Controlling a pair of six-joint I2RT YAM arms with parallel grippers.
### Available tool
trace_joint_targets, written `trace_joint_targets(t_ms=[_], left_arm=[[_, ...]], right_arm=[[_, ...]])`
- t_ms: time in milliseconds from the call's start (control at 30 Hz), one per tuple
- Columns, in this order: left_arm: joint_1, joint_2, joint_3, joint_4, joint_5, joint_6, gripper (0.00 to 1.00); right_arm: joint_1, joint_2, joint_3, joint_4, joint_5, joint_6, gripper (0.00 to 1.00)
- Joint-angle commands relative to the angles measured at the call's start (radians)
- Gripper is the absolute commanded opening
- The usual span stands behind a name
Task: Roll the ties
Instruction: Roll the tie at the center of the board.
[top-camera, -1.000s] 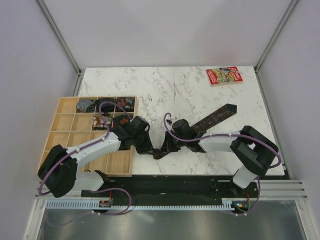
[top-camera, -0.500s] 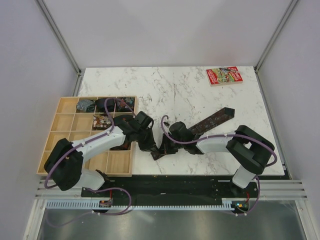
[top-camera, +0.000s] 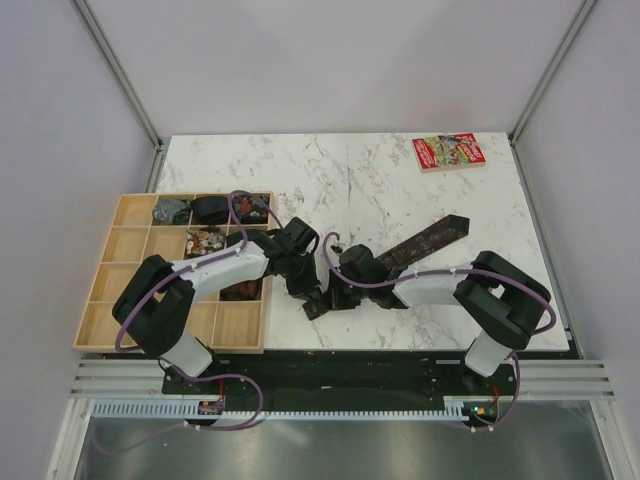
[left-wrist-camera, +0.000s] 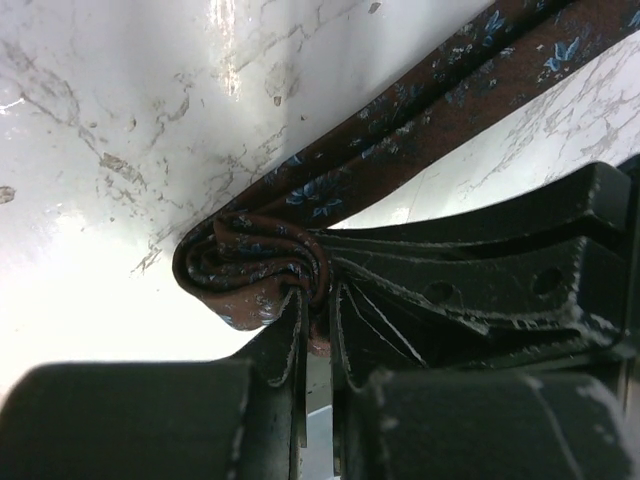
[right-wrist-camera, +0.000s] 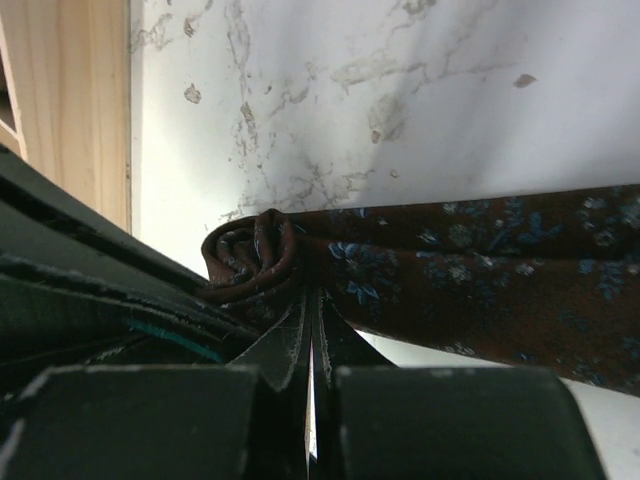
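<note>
One tie (top-camera: 430, 236), dark brown with small blue flowers, lies slantwise on the marble, its far tip pointing up right. Its near end is wound into a small roll (left-wrist-camera: 248, 265) (right-wrist-camera: 248, 256) near the table's front. My left gripper (top-camera: 303, 290) (left-wrist-camera: 318, 300) is shut on the roll's edge from the left. My right gripper (top-camera: 335, 295) (right-wrist-camera: 313, 300) is shut on the same spot from the right, with the flat strip (right-wrist-camera: 480, 270) running off behind it. The two pairs of fingers nearly touch.
A wooden compartment tray (top-camera: 120, 270) sits at the left and holds rolled bundles (top-camera: 210, 208) in its far cells; its edge (right-wrist-camera: 70, 90) is close to the roll. A red printed booklet (top-camera: 448, 152) lies at the far right corner.
My left arm has swung its elbow up over the tray while its gripper stayed on the roll. The right gripper has edged left, and the tie's far tip has slid slightly nearer.
</note>
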Motion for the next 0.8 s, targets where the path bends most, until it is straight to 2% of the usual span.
trace_joint_targets(t_ms=[0, 300, 400, 500, 567, 600, 700, 767], left_arm=[[-0.002, 0.057, 0.024, 0.072, -0.006, 0.038, 0.02], [-0.003, 0.106, 0.04, 0.096, -0.009, 0.052, 0.03], [-0.003, 0.107, 0.049, 0.099, -0.013, 0.056, 0.12], [-0.003, 0.101, 0.053, 0.101, -0.015, 0.055, 0.27], [-0.003, 0.095, 0.06, 0.101, -0.013, 0.056, 0.32], [-0.002, 0.088, 0.063, 0.102, -0.015, 0.056, 0.39], [-0.003, 0.075, 0.075, 0.101, -0.015, 0.059, 0.49], [-0.003, 0.061, 0.079, 0.099, -0.013, 0.059, 0.52]], right_arm=[[0.0, -0.058, -0.018, -0.038, 0.034, -0.032, 0.0], [-0.021, -0.208, -0.032, -0.205, 0.089, -0.083, 0.04], [-0.02, -0.274, -0.034, -0.251, 0.097, -0.09, 0.05], [-0.021, -0.329, -0.029, -0.269, 0.091, -0.086, 0.06], [-0.021, -0.354, -0.024, -0.272, 0.077, -0.081, 0.06], [-0.021, -0.36, -0.023, -0.272, 0.074, -0.073, 0.06], [-0.021, -0.366, -0.014, -0.262, 0.061, -0.064, 0.06], [-0.02, -0.361, -0.006, -0.252, 0.057, -0.061, 0.06]])
